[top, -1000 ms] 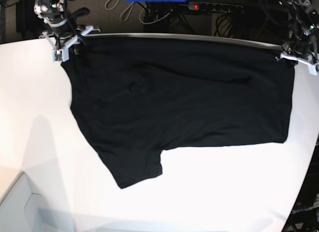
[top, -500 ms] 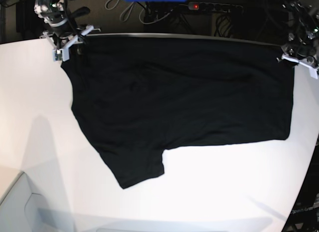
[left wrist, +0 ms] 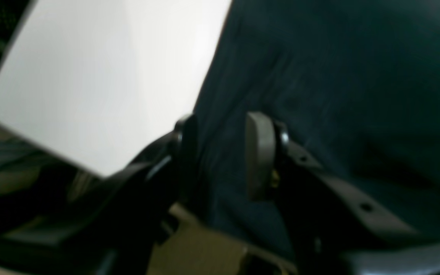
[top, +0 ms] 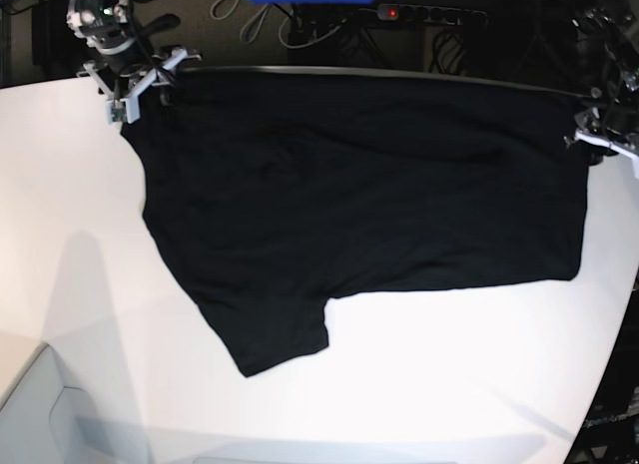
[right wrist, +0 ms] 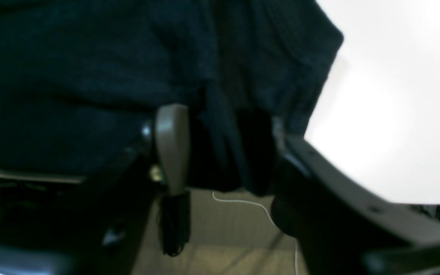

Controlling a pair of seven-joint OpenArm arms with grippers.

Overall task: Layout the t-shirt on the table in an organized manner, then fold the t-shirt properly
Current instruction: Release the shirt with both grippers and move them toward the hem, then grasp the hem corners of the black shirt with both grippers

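The black t-shirt lay spread on the white table. The left gripper and right gripper stood open at its far corners, cloth between their parted jaws.

Blurred close view of the right gripper, jaws parted around a hanging fold of the black t-shirt, cloth filling the frame left of the gripper, white table to its right, tan floor and thin white cord below.
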